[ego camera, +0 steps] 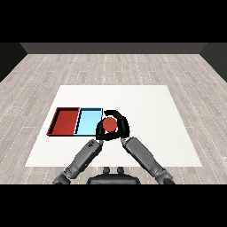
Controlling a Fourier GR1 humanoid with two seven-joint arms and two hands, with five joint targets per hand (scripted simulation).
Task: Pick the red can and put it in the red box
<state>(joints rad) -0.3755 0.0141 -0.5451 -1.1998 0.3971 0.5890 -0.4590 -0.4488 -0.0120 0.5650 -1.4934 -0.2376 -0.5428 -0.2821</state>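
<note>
The red can (pixel 109 125) stands upright just right of the light blue tray (pixel 88 116), near the table's front middle. My right hand (pixel 124 127) curls round the can from the right and over its far side. My left hand (pixel 99 132) sits against the can's left side, over the blue tray's right edge; its black shape merges with the right hand's. The red tray (pixel 65 120) lies left of the blue tray, side by side with it, and holds nothing.
The white table (pixel 146 111) stretches to the right and back of the hands. Both grey forearms come in from the lower corners and meet at the can. A wooden floor surrounds the table.
</note>
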